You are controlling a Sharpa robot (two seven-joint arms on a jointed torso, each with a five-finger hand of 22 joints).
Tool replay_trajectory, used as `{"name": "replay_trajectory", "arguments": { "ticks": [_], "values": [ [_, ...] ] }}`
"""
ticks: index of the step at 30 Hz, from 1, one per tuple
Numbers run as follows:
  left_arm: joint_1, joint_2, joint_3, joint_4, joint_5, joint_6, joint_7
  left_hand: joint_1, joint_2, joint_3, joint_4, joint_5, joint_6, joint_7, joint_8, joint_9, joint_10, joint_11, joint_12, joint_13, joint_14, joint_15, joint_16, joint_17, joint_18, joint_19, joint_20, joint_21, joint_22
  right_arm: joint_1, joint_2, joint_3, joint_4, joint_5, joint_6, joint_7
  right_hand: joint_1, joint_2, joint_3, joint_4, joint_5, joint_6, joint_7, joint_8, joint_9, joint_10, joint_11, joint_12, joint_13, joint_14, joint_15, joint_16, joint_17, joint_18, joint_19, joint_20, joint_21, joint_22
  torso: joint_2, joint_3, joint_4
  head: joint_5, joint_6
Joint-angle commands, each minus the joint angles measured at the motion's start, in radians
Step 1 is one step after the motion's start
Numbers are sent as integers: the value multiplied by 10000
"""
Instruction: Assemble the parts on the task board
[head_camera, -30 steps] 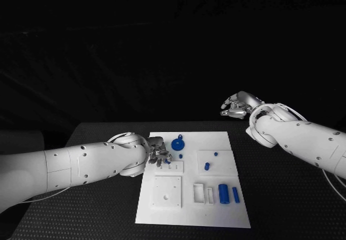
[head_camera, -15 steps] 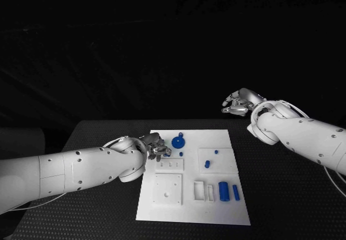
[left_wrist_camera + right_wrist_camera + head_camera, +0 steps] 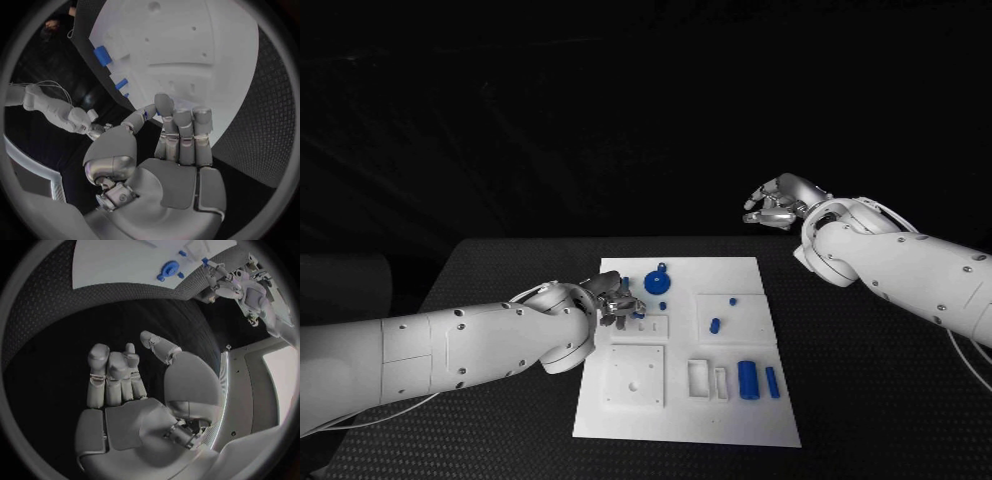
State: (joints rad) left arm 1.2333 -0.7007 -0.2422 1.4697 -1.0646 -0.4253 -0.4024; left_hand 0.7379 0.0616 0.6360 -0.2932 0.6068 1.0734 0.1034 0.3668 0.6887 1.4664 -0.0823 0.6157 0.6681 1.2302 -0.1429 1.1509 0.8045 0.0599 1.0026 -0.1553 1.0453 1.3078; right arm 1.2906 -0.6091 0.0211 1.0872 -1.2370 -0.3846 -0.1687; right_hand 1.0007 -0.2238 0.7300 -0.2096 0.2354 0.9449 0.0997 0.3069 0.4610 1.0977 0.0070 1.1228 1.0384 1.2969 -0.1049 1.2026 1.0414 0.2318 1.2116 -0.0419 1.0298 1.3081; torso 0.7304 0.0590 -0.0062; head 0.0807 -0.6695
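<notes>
The white rectangular task board (image 3: pixel 678 400) lies mid-bench on the black bench (image 3: pixel 877 400), small blue parts (image 3: pixel 747 382) scattered on it. The left hand (image 3: pixel 617 298) is held over the board's left edge, fingers together, a small blue part gripped at the fingertips. The right hand (image 3: pixel 780 205) is raised beyond the bench, loosely curled, empty.
</notes>
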Motion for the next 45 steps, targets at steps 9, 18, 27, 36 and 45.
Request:
{"name": "replay_trajectory", "arguments": {
  "ticks": [9, 18, 27, 36, 45],
  "values": [
    [-95, 220, 1, -197, -266, 325, -56, 22, 86, 93, -9, 28, 1382, -971, 48, 23, -156, -184, 109, 27, 276, -368, 104, 5, 85, 39, -972, 81, 225, 4, 31, 5, 26, 14, 175, -2, -18, 59, -56, 9, 98, 160, 184, -53, 11, -89, -15, -43, -15, -23, 28, -44, 16, 300, -5, -48, -67, 74, 13, 10, -4, -13, -28],
    [-196, 300, 0, -258, -1147, 626, -95, 20, 89, 110, -10, 29, 1407, -984, 68, 53, -154, -196, 220, 56, 288, -367, 195, 11, 90, 29, -976, 160, 227, 3, 33, 4, 56, 14, 230, -22, -42, 64, -68, 28, 179, 156, 185, -58, 11, -94, -14, -40, -21, -25, 29, -48, 20, 300, -8, -46, -73, 78, 15, -4, -2, -49, -54],
    [-209, 307, 1, -325, -1152, 914, -213, 7, 94, 118, -10, 32, 1423, -989, 83, 76, -155, -199, 294, 74, 285, -361, 256, 15, 90, 13, -975, 211, 227, 3, 35, 4, 65, 14, 238, -20, -43, 64, -71, 29, 215, 154, 185, -60, 12, -96, -14, -38, -24, -26, 28, -49, 23, 300, -8, -47, -74, 81, 10, -6, 6, -46, -71],
    [-210, 310, 1, -395, -1152, 1111, -282, -12, 100, 124, -8, 21, 1431, -994, 95, 100, -159, -205, 383, 93, 282, -357, 330, 18, 94, 0, -975, 272, 226, 3, 31, 4, 93, 14, 241, -22, -45, 65, -74, 29, 244, 153, 185, -61, 12, -98, -14, -36, -26, -27, 28, -50, 24, 300, -9, -48, -76, 83, 9, -6, 9, -28, -104],
    [-268, 380, 2, -501, -1156, 1007, -294, -59, 75, 114, 14, -158, 1459, -1005, 117, 139, -175, -212, 528, 113, 272, -372, 444, 9, 107, 2, -982, 368, 213, 2, 41, 4, 109, 16, 244, -14, -56, 68, -80, 36, 272, 153, 186, -62, 13, -99, -13, -34, -28, -27, 29, -51, 26, 300, -8, -47, -78, 85, 10, -3, -2, -29, -102]
  ]
}}
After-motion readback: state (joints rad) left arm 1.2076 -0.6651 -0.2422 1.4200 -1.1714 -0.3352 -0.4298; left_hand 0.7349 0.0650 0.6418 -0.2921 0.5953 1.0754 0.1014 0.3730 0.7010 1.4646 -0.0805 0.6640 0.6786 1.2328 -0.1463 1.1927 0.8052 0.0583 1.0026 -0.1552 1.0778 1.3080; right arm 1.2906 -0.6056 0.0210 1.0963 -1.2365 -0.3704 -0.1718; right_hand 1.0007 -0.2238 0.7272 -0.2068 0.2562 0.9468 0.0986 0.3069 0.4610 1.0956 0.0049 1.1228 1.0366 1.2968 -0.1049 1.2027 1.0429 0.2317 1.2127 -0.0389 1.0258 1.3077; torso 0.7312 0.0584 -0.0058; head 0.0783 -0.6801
